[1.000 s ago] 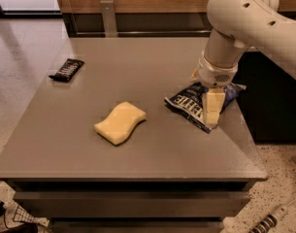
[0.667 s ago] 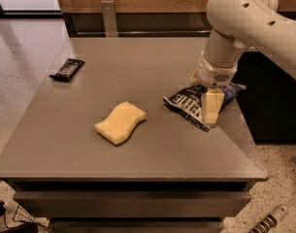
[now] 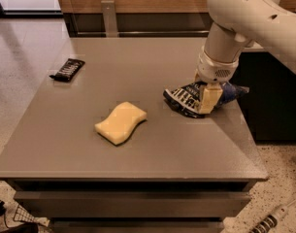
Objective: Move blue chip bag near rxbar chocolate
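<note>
Not lifted since a second ago: gripper [image 3: 208,98] and blue chip bag [image 3: 185,99] together, right of the sponge [image 3: 121,123]. No shift in sponge or rxbar chocolate [image 3: 67,69]. Clamped across the bag's middle (one pale finger pad across the front, the other hidden behind). Seemingly still on the table [image 3: 138,164], with one end poking out toward the sponge. Probably light, crinkly, soft and slick, so prone to swing or slip, with crushable contents. Better pinched at a crimped edge or fold than across the puffed middle. Not yet carried over to the bar, up-left of the sponge.
</note>
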Robot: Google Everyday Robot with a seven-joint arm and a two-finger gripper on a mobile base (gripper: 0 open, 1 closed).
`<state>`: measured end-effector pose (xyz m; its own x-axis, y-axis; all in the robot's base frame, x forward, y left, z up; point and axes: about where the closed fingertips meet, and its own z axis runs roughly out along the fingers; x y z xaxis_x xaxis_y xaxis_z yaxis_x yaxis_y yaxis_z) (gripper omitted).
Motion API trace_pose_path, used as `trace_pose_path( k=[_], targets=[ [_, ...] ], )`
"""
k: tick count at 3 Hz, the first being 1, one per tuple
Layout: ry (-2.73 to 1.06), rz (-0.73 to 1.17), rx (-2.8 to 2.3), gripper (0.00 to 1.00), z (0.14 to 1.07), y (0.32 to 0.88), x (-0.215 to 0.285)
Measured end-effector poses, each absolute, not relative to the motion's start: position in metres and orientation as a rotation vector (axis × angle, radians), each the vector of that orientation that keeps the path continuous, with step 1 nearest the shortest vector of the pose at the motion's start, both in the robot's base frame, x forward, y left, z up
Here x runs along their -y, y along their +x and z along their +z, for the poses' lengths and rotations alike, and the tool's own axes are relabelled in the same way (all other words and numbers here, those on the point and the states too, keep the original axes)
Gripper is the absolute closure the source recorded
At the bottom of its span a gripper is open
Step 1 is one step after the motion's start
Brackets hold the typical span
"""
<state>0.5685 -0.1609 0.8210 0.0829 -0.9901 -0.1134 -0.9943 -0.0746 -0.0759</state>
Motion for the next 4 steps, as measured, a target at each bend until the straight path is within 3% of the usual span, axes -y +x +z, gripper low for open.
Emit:
trace_pose_path(
  k=[1,4],
  targets=[
    [-2.210,0.048,-2.041,1.00,0.824,0.568,0.161],
    [-2.163,-0.036,-1.813,1.00,0.910,0.577,0.127]
  ],
)
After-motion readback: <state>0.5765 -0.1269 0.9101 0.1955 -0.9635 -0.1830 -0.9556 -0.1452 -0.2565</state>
